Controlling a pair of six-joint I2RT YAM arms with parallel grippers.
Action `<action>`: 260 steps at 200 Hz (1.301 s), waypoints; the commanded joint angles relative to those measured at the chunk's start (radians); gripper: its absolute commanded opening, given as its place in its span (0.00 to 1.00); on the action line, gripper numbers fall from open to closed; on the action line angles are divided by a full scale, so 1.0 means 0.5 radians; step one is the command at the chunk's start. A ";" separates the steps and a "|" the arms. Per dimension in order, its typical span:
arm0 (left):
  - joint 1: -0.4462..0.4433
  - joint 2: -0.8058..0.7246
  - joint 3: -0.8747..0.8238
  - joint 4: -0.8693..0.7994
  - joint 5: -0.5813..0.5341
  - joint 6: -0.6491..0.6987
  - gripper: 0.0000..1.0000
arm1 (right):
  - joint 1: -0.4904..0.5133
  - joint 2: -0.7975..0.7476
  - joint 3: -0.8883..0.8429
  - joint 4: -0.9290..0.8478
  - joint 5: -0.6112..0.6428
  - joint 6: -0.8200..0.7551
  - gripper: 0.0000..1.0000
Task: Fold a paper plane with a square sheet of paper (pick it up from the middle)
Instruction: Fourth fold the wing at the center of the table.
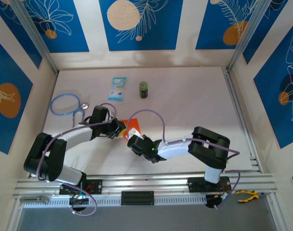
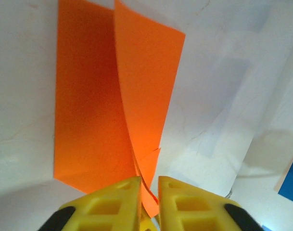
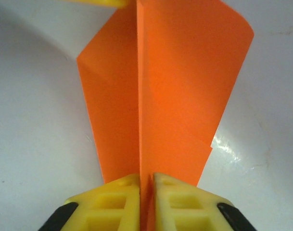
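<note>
Both work the square sheet of paper (image 3: 175,86): right end effector (image 3: 146,178) clenched on the fold, left end effector (image 2: 148,185), at its 10 o'clock, slightly parted; best pinch squarely along the crease

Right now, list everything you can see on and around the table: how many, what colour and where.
orange paper: one, bright orange, partly folded, mid-table between the grippers
packet: one, light blue, far side, left of the can
can: one, green, far side
stethoscope: one, blue, left side of the table
hand tool: one, yellow and black, near right corner on the frame
table: one, white
left gripper: one, yellow fingers either side of the paper
right gripper: one, yellow fingers closed on the paper's crease
</note>
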State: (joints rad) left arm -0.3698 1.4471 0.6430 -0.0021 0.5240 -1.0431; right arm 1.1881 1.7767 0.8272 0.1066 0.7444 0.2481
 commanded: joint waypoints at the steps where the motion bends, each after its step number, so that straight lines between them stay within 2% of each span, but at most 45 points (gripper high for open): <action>1: -0.012 -0.046 0.108 -0.160 -0.044 0.144 0.28 | -0.002 -0.070 -0.060 0.080 -0.044 0.053 0.10; 29: 0.000 -0.014 0.154 -0.228 -0.071 0.202 0.37 | -0.008 -0.089 -0.094 0.115 -0.071 0.061 0.09; 75: 0.016 0.019 0.171 -0.286 -0.088 0.227 0.45 | -0.020 -0.101 -0.123 0.162 -0.072 0.092 0.08; 84: 0.018 0.018 0.171 -0.299 -0.091 0.234 0.52 | -0.022 -0.104 -0.134 0.181 -0.071 0.104 0.08; 129: 0.021 0.076 0.185 -0.260 -0.063 0.251 0.56 | -0.025 -0.120 -0.176 0.292 -0.073 0.120 0.08; 181: 0.039 0.191 0.215 -0.211 -0.039 0.262 0.54 | -0.025 -0.143 -0.218 0.407 -0.106 0.107 0.10; 201: 0.046 0.207 0.233 -0.211 -0.031 0.275 0.50 | -0.025 -0.154 -0.234 0.414 -0.108 0.117 0.11; 227: 0.054 0.205 0.237 -0.226 -0.031 0.286 0.43 | -0.020 -0.155 -0.237 0.382 -0.099 0.130 0.13; 260: 0.062 0.180 0.236 -0.226 -0.033 0.285 0.29 | -0.022 -0.145 -0.214 0.321 -0.048 0.145 0.17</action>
State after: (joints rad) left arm -0.3515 1.5440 0.7361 -0.1127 0.4931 -0.9108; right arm 1.1797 1.7294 0.7204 0.2760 0.6991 0.2993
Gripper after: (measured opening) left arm 0.324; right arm 0.155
